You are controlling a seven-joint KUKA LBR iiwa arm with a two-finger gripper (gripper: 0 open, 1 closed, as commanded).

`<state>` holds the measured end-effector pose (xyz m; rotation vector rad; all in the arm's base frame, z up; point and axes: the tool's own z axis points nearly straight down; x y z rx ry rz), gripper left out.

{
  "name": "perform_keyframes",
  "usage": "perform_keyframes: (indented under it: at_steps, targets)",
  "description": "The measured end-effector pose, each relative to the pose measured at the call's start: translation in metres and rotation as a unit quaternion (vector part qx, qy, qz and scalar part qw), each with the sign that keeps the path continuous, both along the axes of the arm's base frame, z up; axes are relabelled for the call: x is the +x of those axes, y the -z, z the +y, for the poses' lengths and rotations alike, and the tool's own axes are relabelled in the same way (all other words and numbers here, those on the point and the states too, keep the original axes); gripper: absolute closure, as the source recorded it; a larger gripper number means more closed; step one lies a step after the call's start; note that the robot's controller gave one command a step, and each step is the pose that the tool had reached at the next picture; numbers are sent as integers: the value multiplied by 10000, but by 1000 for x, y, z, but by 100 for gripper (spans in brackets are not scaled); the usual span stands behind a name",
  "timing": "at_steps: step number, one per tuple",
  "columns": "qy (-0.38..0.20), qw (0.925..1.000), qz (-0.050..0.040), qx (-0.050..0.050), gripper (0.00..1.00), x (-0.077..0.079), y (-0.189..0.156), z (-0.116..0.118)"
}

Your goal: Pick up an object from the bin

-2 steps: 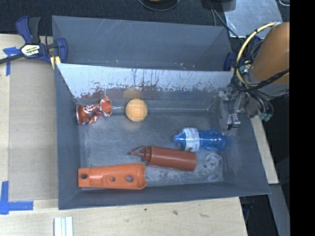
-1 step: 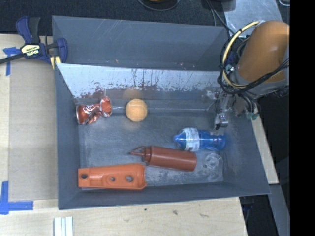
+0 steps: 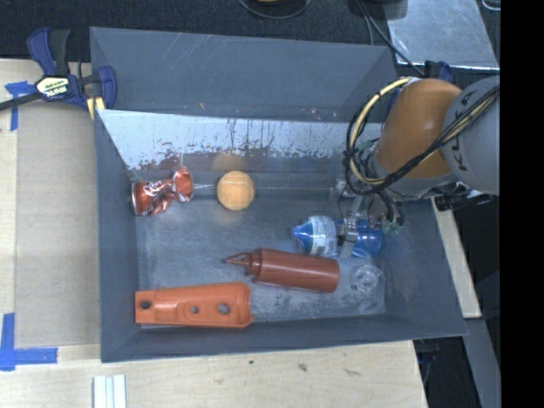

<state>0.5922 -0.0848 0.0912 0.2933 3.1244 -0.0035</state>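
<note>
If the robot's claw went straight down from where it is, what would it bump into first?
Probably the crumpled blue plastic piece, which lies right under the gripper near the bin's right side. Depth is hard to judge from above, so they may already be touching.

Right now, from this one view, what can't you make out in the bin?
1. Camera view, blue crumpled plastic item: right side hidden under the gripper; one piece or two, cannot tell.
2. Camera view, clear plastic item in the front right corner of the bin: see-through on the grey floor, kind unclear.
3. Camera view, crumpled red item at left: print too small to read.
</note>
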Motion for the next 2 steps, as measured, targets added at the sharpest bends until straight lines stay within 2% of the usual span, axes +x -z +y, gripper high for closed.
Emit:
perform_keyframes:
  at_steps: [1, 2]
  targets:
    - [143, 9999, -15, 5, 0, 1, -11, -2]
    - [-298, 9995, -69, -21, 0, -24, 16, 28]
